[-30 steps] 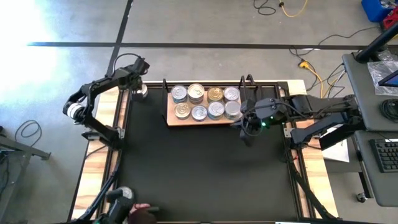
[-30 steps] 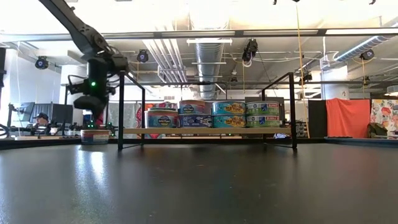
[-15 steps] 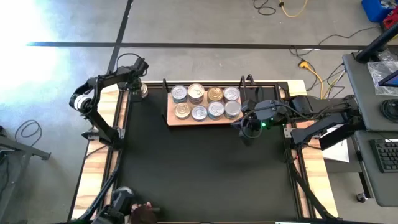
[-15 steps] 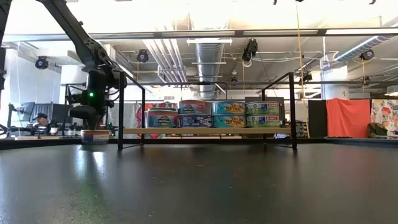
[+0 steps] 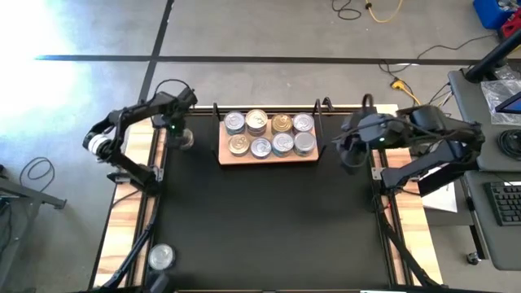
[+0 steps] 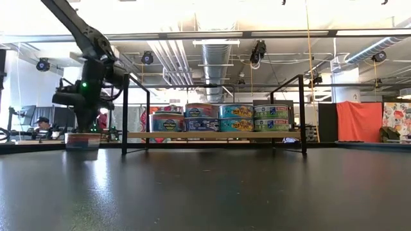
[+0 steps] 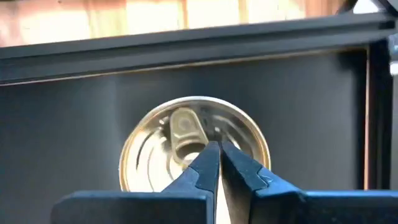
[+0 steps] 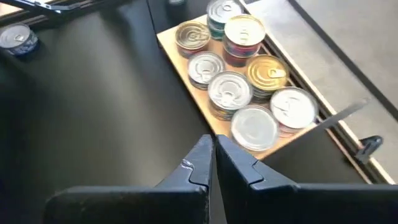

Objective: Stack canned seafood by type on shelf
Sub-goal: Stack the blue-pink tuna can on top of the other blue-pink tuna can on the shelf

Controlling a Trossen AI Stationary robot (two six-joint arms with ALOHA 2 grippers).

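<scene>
The left gripper (image 7: 214,155), jaws closed, hovers directly above a gold-lidded tin (image 7: 194,146) on the black table (image 5: 269,220), left of the shelf (image 5: 269,157). The right gripper (image 8: 211,158), jaws closed and empty, hangs beside the shelf's right end. Stacked tins (image 5: 270,134) fill the shelf.
</scene>
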